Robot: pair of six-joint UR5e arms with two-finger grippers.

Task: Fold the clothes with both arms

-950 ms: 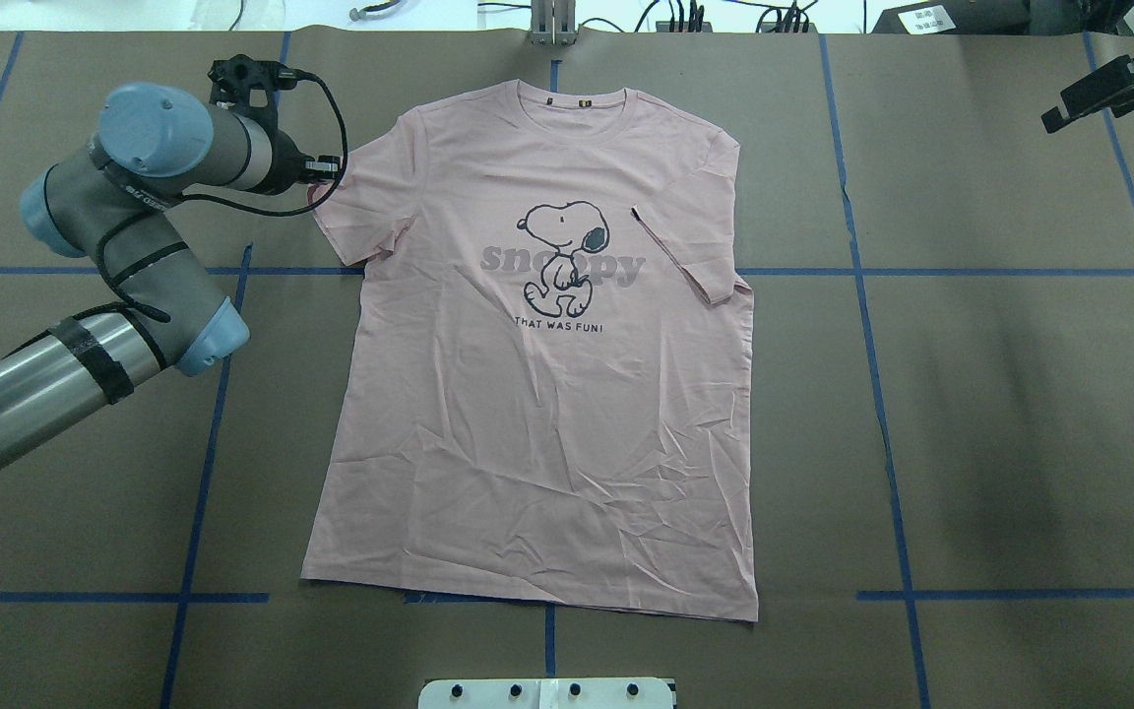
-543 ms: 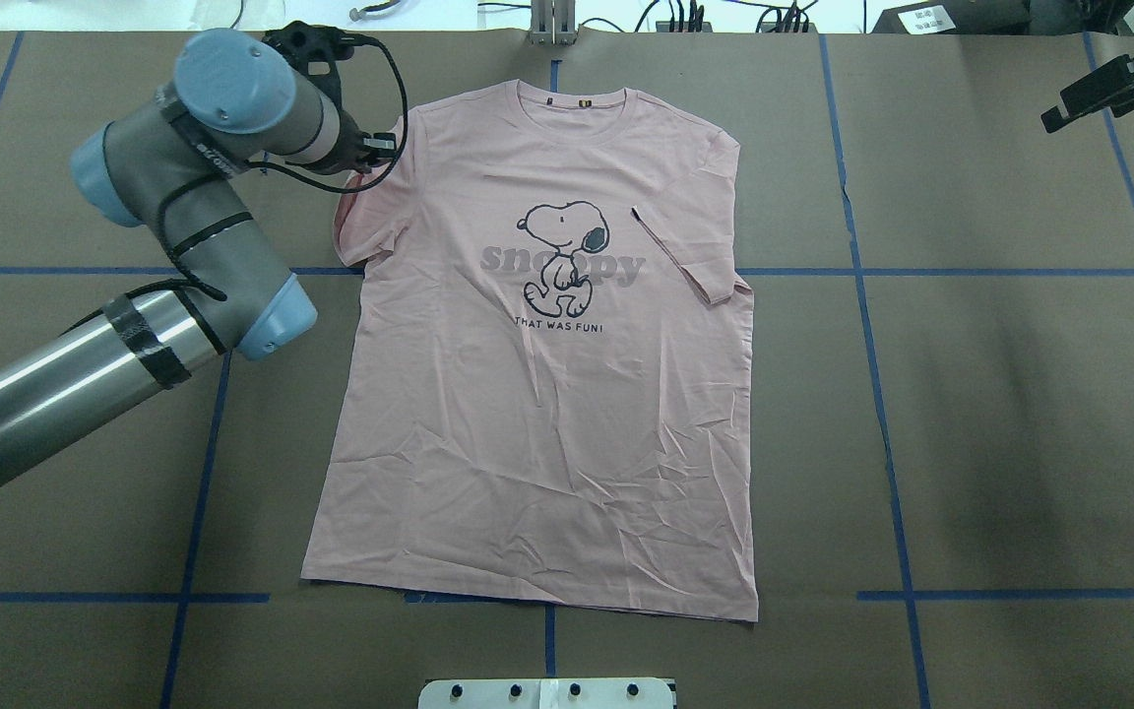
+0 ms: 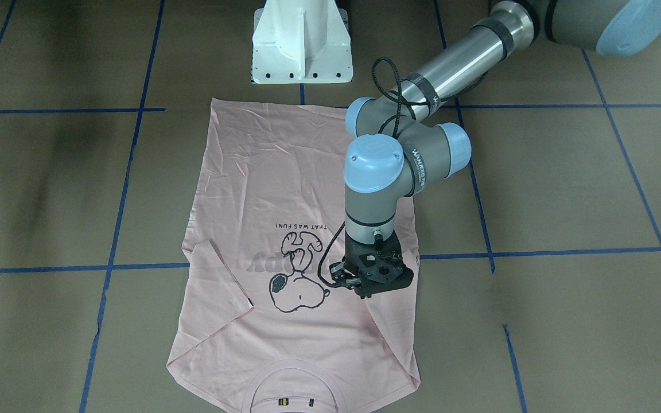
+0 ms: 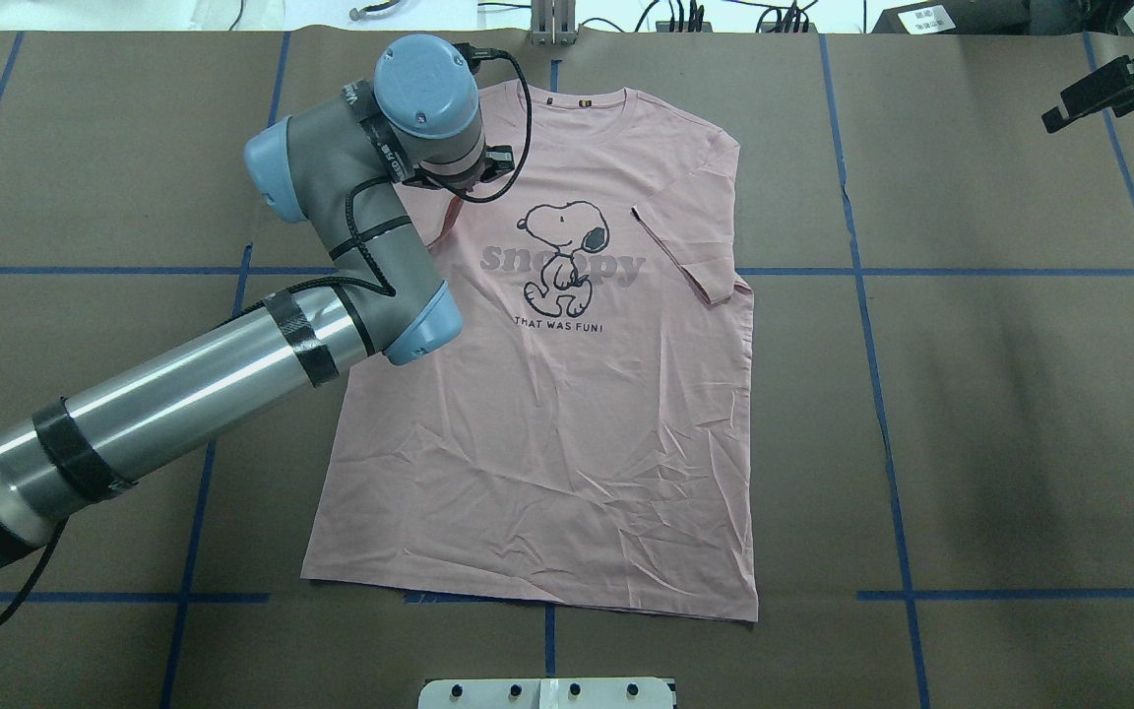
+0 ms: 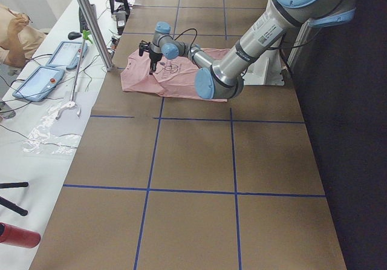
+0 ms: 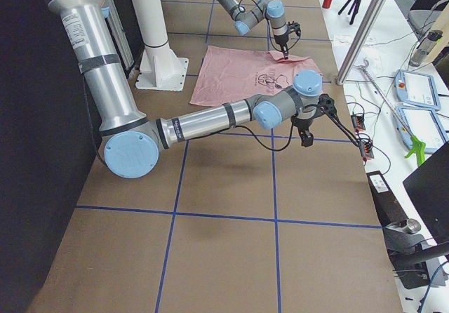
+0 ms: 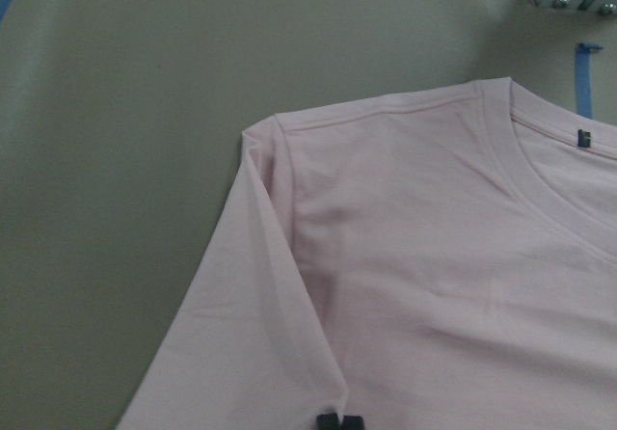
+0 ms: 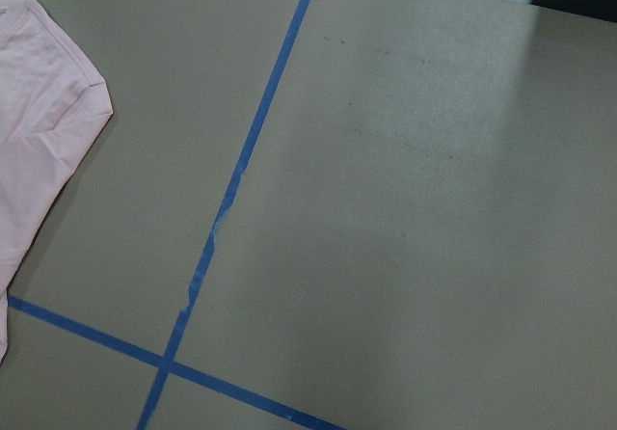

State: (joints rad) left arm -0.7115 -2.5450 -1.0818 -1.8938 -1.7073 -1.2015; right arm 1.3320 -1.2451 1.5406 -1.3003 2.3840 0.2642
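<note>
The pale pink T-shirt lies flat, print up, collar at the far edge. Its right sleeve is folded in onto the chest. My left gripper hangs over the shirt's left chest, beside the dog print. It is starting to open at the left sleeve's edge and lets it go, folded inward over the body. In the left wrist view its fingertips are at the pink cloth, with the folded shoulder ahead. My right gripper hovers at the far right, away from the shirt; I cannot tell whether it is open.
Brown paper with blue tape lines covers the table. The white pedestal base stands at the shirt's hem side. A metal post and cables lie at the far edge. Tablets sit on the operators' side table.
My left arm has swung right, from outside the left sleeve to over the chest. The sleeve came with it and now lies folded inward. The right arm has not moved.
</note>
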